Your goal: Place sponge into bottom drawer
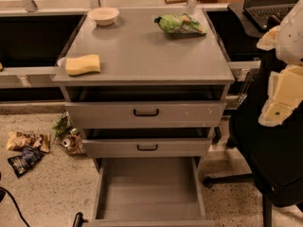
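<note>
The sponge (pixel 83 64) lies flat on the grey table (pixel 142 51), at its front left corner, just inside the edge. The bottom drawer (pixel 147 188) below is pulled fully out, its plain floor showing. The two upper drawers (pixel 146 113) are out only slightly. The gripper (pixel 283 96) hangs at the far right of the view, over a black chair (pixel 270 150), higher than the table top and well apart from the sponge. Its jaws are apart. At the back of the table stand a pale bowl (pixel 103 15) and a green snack bag (pixel 180 24).
</note>
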You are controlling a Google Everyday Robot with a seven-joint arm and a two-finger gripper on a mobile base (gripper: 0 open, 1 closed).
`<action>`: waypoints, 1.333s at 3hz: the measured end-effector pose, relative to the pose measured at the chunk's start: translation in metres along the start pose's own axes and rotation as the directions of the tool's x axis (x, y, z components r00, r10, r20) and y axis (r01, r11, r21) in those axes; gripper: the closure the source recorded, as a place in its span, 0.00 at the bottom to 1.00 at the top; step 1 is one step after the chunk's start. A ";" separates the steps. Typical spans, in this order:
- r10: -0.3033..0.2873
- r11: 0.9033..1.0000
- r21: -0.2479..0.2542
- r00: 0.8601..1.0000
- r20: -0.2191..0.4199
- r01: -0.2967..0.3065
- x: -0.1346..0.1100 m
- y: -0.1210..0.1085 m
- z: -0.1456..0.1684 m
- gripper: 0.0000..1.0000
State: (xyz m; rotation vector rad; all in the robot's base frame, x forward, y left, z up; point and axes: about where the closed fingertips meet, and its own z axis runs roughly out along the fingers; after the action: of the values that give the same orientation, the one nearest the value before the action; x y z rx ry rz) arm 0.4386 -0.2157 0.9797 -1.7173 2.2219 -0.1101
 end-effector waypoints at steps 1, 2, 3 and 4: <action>0.003 1.000 0.006 1.000 0.008 -0.003 -0.002 -0.002 0.000 0.00; -0.001 0.999 0.037 0.998 0.062 -0.001 -0.026 -0.033 0.026 0.00; -0.002 0.997 0.073 0.984 0.176 -0.011 -0.071 -0.079 0.066 0.00; 0.022 0.992 0.108 0.949 0.315 -0.059 -0.117 -0.119 0.097 0.00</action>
State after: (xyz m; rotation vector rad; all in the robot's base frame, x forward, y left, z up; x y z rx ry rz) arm 0.6045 -0.1232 0.9437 -1.5082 1.9754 0.0414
